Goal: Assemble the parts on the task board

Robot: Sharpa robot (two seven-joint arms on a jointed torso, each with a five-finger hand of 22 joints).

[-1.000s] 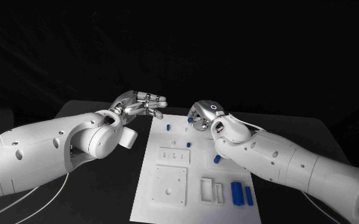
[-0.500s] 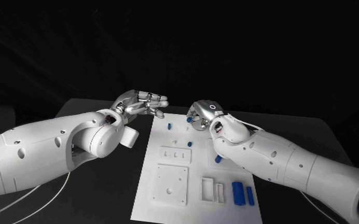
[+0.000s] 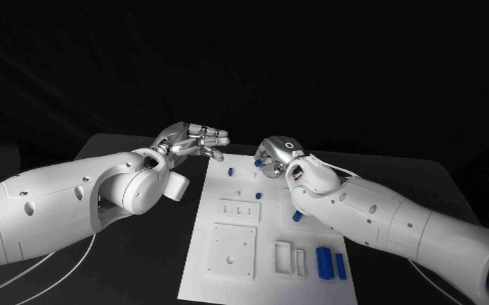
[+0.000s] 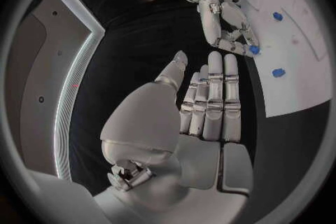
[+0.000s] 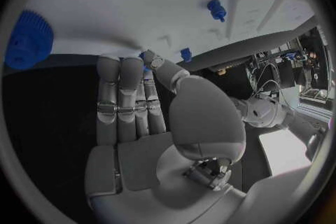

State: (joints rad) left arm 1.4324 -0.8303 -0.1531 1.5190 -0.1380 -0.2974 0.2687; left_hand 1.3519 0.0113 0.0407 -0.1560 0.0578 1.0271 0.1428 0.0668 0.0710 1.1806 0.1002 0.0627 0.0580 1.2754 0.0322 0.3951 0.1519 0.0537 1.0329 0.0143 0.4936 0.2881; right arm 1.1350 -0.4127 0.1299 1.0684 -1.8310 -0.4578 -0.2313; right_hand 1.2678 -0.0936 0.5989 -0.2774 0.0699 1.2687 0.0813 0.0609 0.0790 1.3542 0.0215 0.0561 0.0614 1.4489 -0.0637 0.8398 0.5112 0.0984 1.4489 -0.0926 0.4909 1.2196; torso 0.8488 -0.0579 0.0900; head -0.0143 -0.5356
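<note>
The white task board point(image 3: 237, 274) lies in the middle of the black table. My right hand point(image 3: 273, 155) hovers over the board's far end and pinches a small blue part point(image 4: 253, 49) between thumb and fingertips; the same part point(image 5: 144, 56) peeks out beside the thumb in the right wrist view. My left hand point(image 3: 193, 140) hangs just off the board's far left corner, fingers stretched out, holding nothing. Loose blue parts lie on the board: a peg point(image 3: 230, 172), a small piece point(image 3: 258, 196), another point(image 3: 297, 215), and two long pieces point(image 3: 323, 262) near the front right.
A blue gear point(image 5: 28, 39) and a blue peg point(image 5: 217, 8) sit on the board near my right hand. Raised white blocks with slots point(image 3: 233, 250) stand on the board's near half. Black table surface lies on both sides of the board.
</note>
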